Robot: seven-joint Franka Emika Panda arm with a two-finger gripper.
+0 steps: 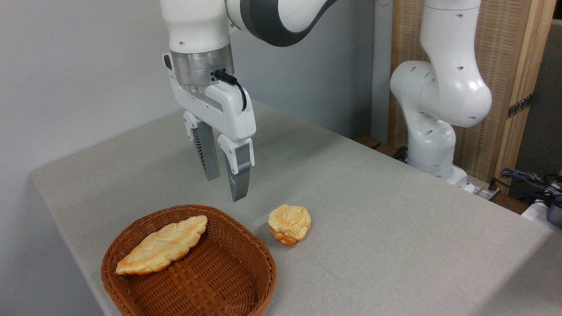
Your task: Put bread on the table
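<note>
The bread, a long golden pastry with pointed ends and a pale ridged top, lies inside the brown wicker basket at the front left, leaning toward the basket's left wall. My gripper hangs above the basket's far rim, up and to the right of the bread, not touching it. Its two grey fingers point down with a small gap and nothing between them, so it is open. The table is covered in light grey-beige cloth.
A small round golden bun sits on the cloth just right of the basket. The arm's white base stands at the back right, with cables beyond the table's right edge.
</note>
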